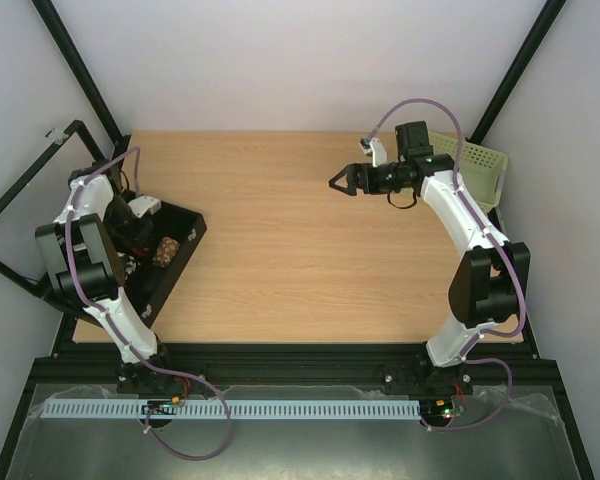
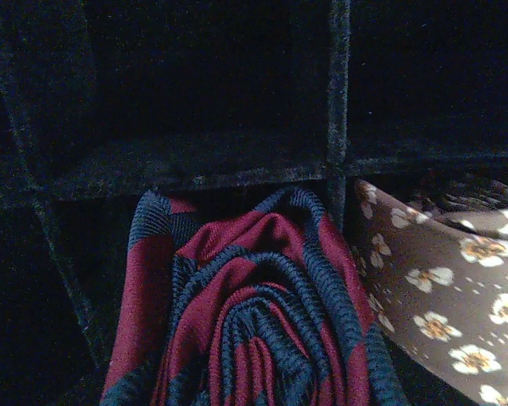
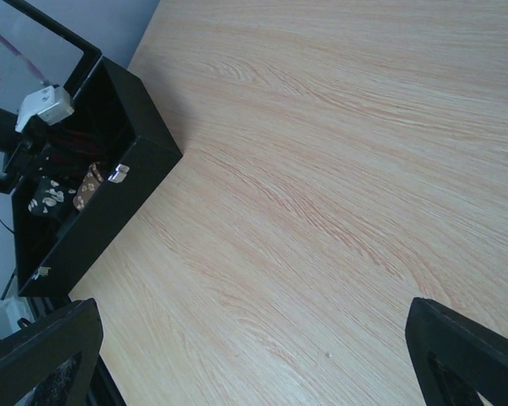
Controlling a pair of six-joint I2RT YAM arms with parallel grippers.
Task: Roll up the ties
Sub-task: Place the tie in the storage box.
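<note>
A dark red tie [image 2: 262, 321] with navy stripes, rolled into a tight coil, fills the bottom of the left wrist view. It sits in a compartment of the black box [image 1: 185, 250]. My left gripper [image 1: 140, 232] reaches down into that box, and the coil sits squeezed where its jaws are; the fingers themselves are hidden. A rolled brown tie [image 2: 440, 296] with white flowers lies in the compartment to the right, seen from above as the brown roll [image 1: 165, 250]. My right gripper [image 1: 335, 183] hovers open over the far middle of the table, its fingers [image 3: 51, 355] wide apart with nothing between them.
Black felt dividers [image 2: 339, 101] split the box into compartments; those beyond the red tie look dark. The box [image 3: 127, 169] stands at the table's left edge. A pale green perforated basket [image 1: 475, 165] is at the far right behind the right arm. Bare wood table [image 3: 322, 169] lies under the right gripper.
</note>
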